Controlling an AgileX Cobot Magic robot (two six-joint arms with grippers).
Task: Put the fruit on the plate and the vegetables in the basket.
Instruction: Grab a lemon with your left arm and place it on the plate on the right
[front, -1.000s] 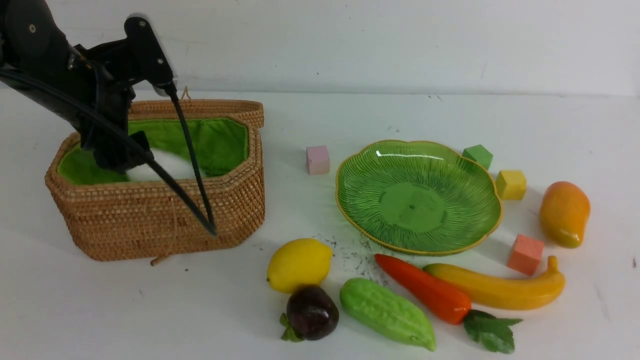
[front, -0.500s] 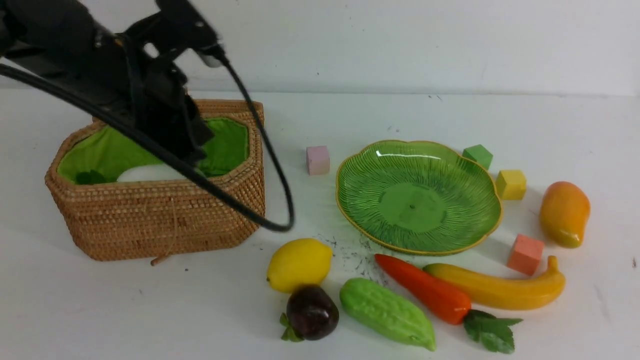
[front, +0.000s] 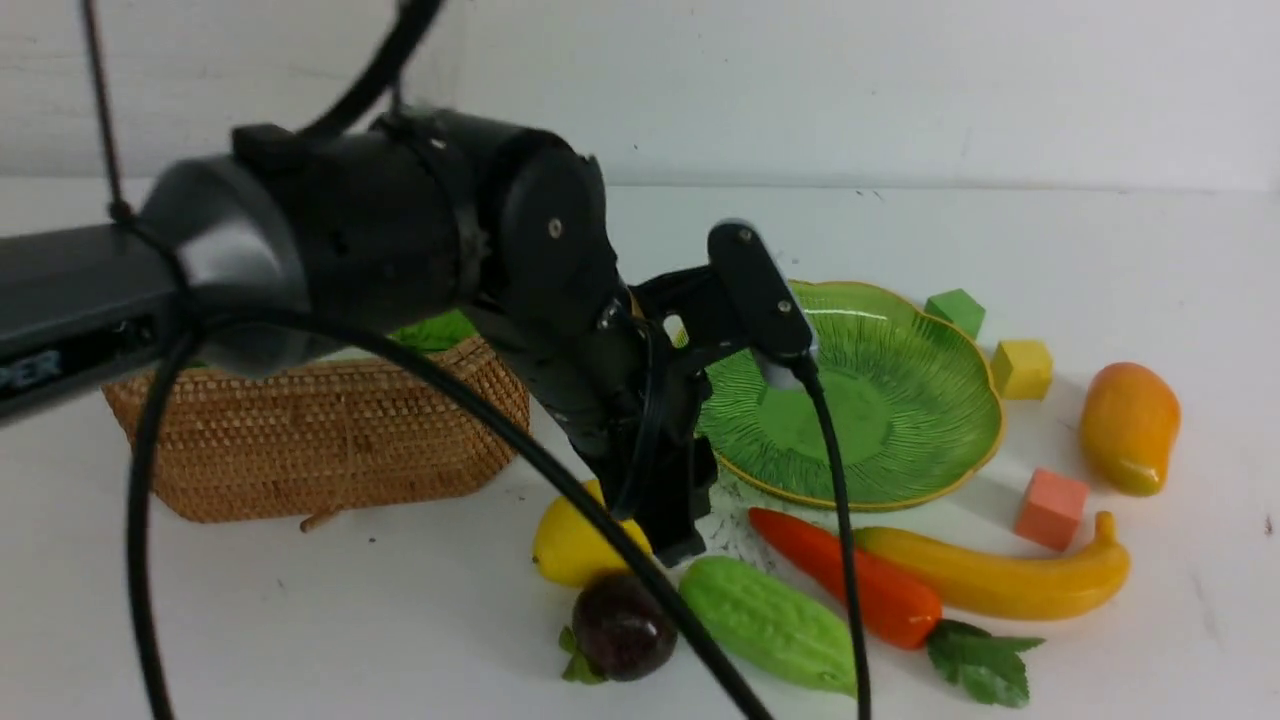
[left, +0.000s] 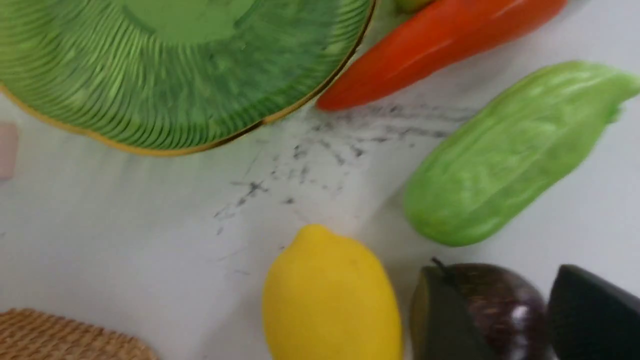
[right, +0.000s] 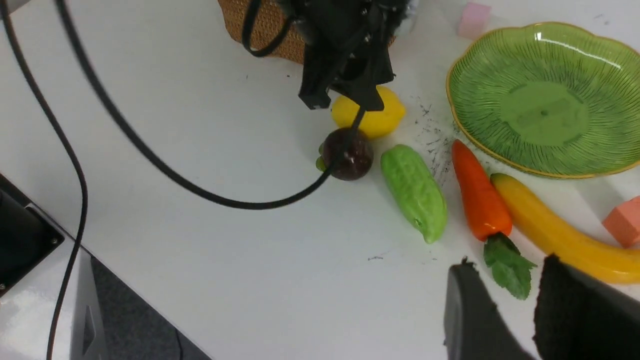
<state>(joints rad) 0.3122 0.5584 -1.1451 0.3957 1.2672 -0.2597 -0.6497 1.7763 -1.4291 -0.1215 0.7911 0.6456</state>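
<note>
My left gripper (front: 676, 535) hangs open just above the yellow lemon (front: 565, 548). In the left wrist view the dark purple fruit (left: 500, 305) shows between its fingers (left: 442, 320), lying on the table. The bumpy green gourd (front: 770, 625), carrot (front: 850, 578) and banana (front: 1000, 578) lie in a row in front of the green plate (front: 900, 400), which holds nothing. The mango (front: 1130, 430) lies far right. The wicker basket (front: 320, 445) stands at the left, its inside hidden by the arm. My right gripper (right: 505, 267) is open and holds nothing, high above the table.
Foam cubes sit round the plate: green (front: 955, 310), yellow (front: 1020, 368), orange (front: 1050, 508) and pink (right: 474, 12). The left arm's cable (front: 840, 540) droops over the plate's edge and the carrot. The table's front edge (right: 150, 295) shows in the right wrist view.
The left arm moved away from the basket, leaving a white piece inside, and swung right and down to above the lemon and purple fruit. Its jaws stand apart now.
</note>
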